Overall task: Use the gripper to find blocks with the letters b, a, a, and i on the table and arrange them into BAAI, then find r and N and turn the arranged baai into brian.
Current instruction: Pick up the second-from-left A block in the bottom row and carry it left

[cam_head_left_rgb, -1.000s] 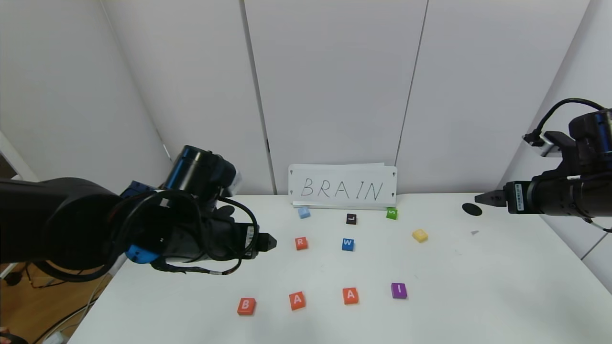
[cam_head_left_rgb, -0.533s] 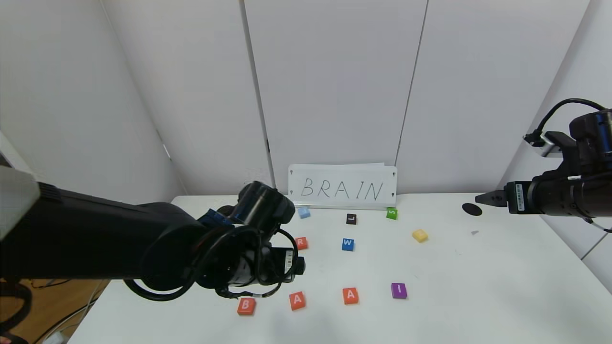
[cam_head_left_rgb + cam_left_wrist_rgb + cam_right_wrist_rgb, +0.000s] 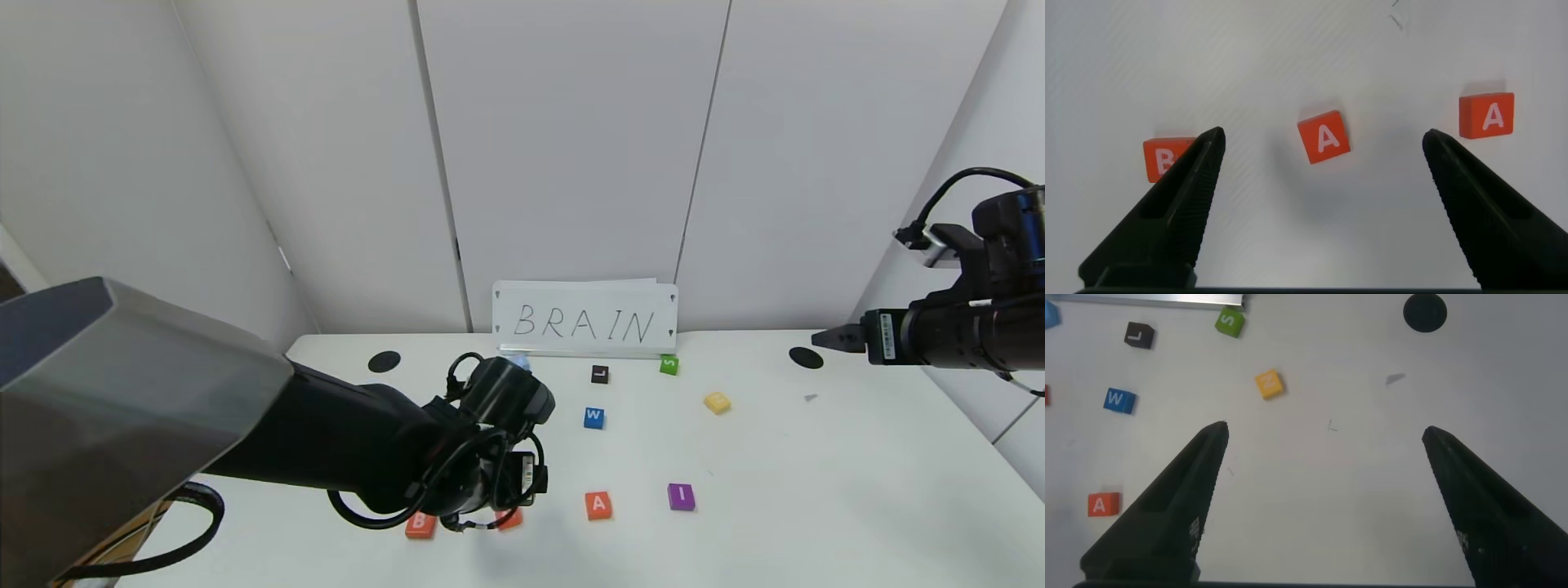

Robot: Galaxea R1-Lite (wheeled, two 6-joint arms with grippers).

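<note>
Four blocks sit in a row near the table's [image 3: 816, 506] front edge, the left A [image 3: 1324, 138] centred under the wide-open left gripper [image 3: 1323, 175], a light, rigid, likely slick tile best pinched across opposite side edges, while the right gripper [image 3: 1327, 478] hovers open far right.

The flat square orange-red B tile [image 3: 1162, 158], two orange-red A tiles [image 3: 1324, 139] and purple I tile [image 3: 681, 496] lie in a row on the large white tabletop [image 3: 816, 490]. The small blue W tile [image 3: 593, 417] sits behind them.
</note>
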